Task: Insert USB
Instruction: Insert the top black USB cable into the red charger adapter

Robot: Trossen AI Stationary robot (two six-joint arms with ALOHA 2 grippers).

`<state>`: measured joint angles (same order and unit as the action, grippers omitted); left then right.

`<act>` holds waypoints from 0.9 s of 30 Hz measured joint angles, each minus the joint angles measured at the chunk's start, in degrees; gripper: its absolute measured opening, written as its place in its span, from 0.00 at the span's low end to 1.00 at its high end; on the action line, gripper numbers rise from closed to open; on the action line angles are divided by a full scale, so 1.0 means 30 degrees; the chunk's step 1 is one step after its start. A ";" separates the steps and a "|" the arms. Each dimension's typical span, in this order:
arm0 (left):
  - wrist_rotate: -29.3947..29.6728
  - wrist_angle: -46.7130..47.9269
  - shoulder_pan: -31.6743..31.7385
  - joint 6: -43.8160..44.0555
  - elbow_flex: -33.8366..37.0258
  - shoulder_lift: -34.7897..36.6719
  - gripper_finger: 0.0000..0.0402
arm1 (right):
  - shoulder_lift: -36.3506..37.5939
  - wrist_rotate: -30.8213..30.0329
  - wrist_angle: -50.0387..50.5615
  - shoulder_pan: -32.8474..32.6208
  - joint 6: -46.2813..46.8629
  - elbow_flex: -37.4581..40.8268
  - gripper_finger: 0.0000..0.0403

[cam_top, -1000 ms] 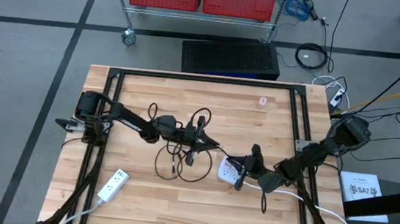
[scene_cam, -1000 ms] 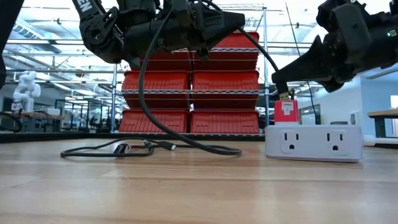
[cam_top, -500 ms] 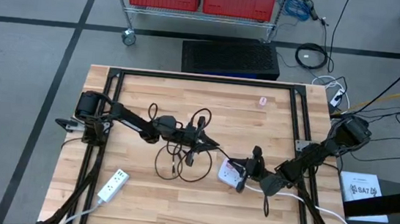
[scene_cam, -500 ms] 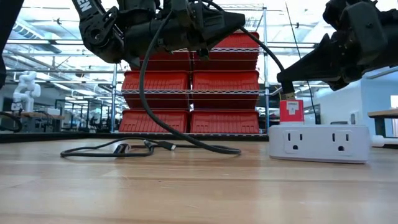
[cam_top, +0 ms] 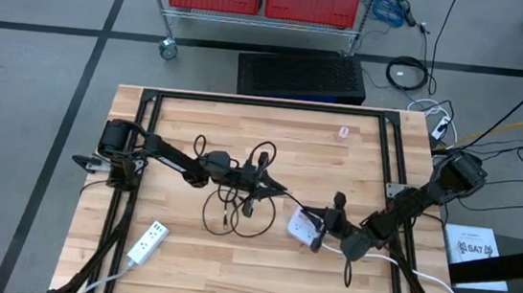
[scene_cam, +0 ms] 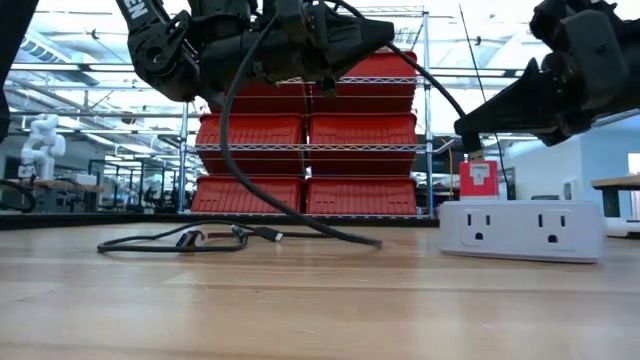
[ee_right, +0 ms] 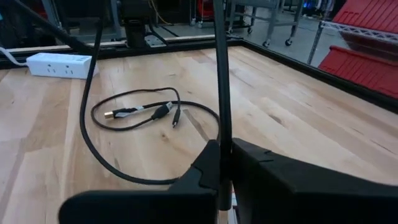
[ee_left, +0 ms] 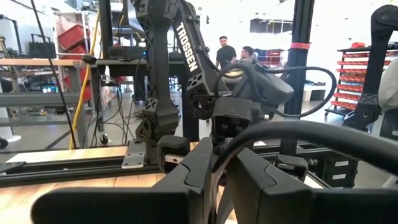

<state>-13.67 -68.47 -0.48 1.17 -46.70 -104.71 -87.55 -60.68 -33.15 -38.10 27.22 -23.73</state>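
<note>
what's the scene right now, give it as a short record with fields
surface: wooden table
left gripper: raised over the middle of the table, shut on a black cable
right gripper: shut on a thin cable, just above the near power strip
power strip: white, two outlets facing the low camera, a red block on top
loose cable: coiled flat on the table, plugs free
second power strip: white, near the table's front left corner
background: red bins on a wire shelf
</note>
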 joint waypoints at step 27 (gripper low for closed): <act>-0.0384 0.7257 0.0236 -0.2750 -0.1814 0.3484 0.11 | -0.0042 -0.3399 0.4251 -0.2982 0.3708 0.0036 0.00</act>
<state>-14.82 -46.70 0.22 -7.08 -52.14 -94.25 -87.68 -70.87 -20.40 -47.05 38.35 -23.62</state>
